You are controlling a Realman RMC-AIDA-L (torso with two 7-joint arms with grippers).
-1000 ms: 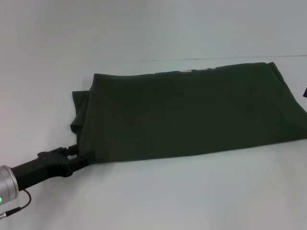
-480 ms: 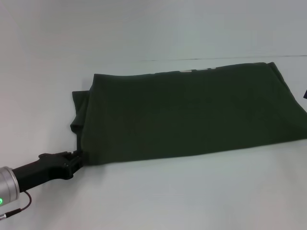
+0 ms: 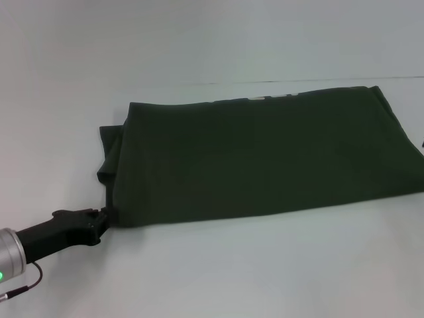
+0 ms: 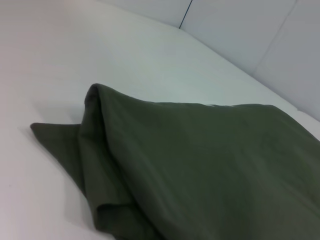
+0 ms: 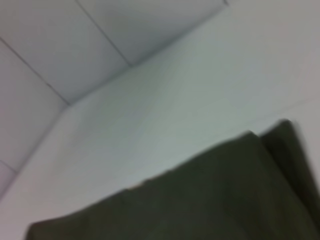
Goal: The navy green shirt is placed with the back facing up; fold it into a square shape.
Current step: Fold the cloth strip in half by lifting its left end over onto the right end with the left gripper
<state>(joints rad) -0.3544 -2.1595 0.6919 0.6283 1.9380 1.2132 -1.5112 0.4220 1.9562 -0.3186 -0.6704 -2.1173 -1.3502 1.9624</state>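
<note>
Left gripper [image 3: 103,215] fingers now shut at shirt [image 3: 265,156] near-left corner, previously spread.

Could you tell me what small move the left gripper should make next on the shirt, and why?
Probably lift slightly. The left gripper sits at the near left corner of the navy green shirt, its fingers apparently closed on the fabric edge. The shirt lies as a long folded band on the white table, so that end likely needs carrying across toward the right.

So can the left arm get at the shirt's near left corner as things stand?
Probably yes: the left gripper is already at that corner of the shirt, with only bare table around it and nothing in between.
</note>
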